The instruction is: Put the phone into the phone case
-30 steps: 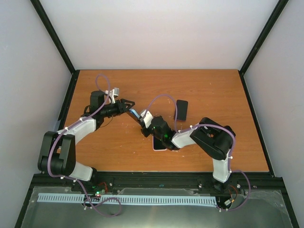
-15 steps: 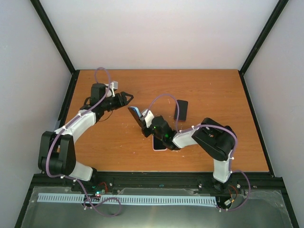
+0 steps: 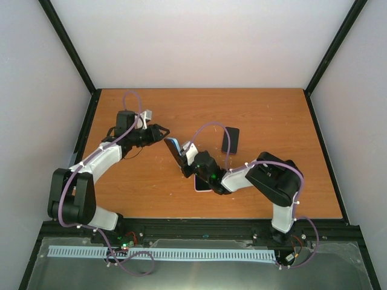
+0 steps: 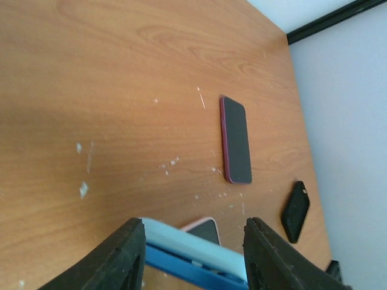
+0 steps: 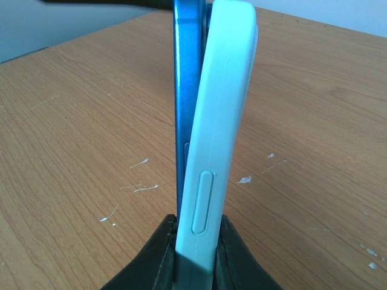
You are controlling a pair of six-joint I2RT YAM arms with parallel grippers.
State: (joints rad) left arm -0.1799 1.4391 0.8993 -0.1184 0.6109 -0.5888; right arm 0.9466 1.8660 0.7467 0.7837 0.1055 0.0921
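My right gripper is shut on a blue phone and a light-blue case, held pressed side by side on edge above the table; the right wrist view shows the jaws clamping the lower end of both. From above the pair tilts up to the left. My left gripper is open. In its wrist view the fingers stand either side of the pair's upper end, the left finger close to or touching it.
A pink-rimmed phone lies flat under the right arm and also shows in the left wrist view. A dark phone with a red rim lies on the table, black from above. A small black case-like object lies beyond.
The left gripper drew back up and left from the held phone half a second ago and has now come back to its upper end. The right gripper has kept its grip and barely moved.
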